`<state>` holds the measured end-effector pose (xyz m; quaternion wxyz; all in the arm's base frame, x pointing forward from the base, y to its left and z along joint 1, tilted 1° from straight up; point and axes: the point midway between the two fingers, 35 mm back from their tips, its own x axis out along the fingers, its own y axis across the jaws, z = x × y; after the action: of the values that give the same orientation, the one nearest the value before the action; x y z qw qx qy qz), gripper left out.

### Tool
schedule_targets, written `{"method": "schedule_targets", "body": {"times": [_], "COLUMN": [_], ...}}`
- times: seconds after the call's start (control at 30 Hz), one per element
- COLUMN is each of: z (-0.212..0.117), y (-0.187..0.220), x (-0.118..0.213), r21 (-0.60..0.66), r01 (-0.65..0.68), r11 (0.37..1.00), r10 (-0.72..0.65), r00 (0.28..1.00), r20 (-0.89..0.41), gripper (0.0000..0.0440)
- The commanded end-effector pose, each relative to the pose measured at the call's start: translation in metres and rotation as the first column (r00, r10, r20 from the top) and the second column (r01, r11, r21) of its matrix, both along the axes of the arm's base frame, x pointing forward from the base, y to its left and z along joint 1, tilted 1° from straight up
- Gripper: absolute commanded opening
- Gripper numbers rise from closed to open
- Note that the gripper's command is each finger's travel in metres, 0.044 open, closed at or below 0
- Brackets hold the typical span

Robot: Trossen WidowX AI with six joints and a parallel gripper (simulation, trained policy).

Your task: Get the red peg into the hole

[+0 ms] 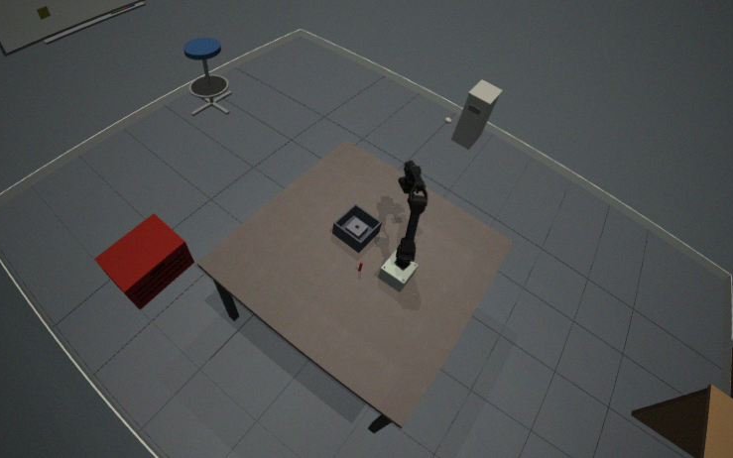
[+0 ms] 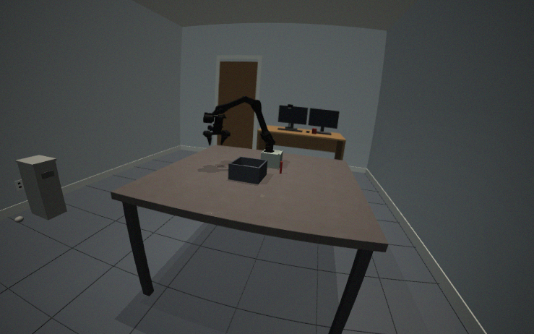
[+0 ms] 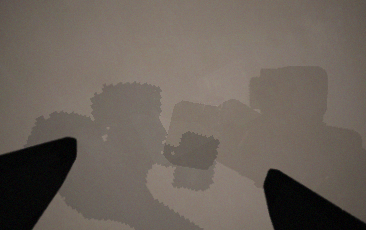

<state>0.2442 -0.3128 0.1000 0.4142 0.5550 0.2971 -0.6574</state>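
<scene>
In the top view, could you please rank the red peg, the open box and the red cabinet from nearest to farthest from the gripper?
1. Open box, on the table
2. Red peg, beyond the box
3. Red cabinet, off the table, far left

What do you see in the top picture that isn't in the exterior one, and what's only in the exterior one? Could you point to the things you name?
Only the top view shows the blue stool (image 1: 202, 48), the red cabinet (image 1: 140, 253) and the plate (image 1: 351, 226) inside the box.

Only the exterior view shows the two monitors (image 2: 293, 115) (image 2: 323, 118).

Both show the table (image 1: 301, 284) (image 2: 302, 203), the open box (image 1: 351, 240) (image 2: 246, 172), the red peg (image 1: 360, 266) (image 2: 281, 167) standing outside it, and the arm (image 1: 413, 224) (image 2: 261, 118).
</scene>
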Motion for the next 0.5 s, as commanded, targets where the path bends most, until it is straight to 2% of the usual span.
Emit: {"method": "schedule_targets", "body": {"times": [0.0, 0.23, 0.47], "z": [0.005, 0.016, 0.024], "y": [0.034, 0.099, 0.173], "x": [0.023, 0.056, 0.074], "r21": [0.010, 0.032, 0.071], "r01": [-0.144, -0.376, -0.584], "r11": [0.990, 0.926, 0.808], "r10": [0.144, 0.378, 0.588], "r00": [0.989, 0.925, 0.807], "r20": [-0.025, -0.043, -0.056], "gripper": [0.0440, 0.0440, 0.0440]}}
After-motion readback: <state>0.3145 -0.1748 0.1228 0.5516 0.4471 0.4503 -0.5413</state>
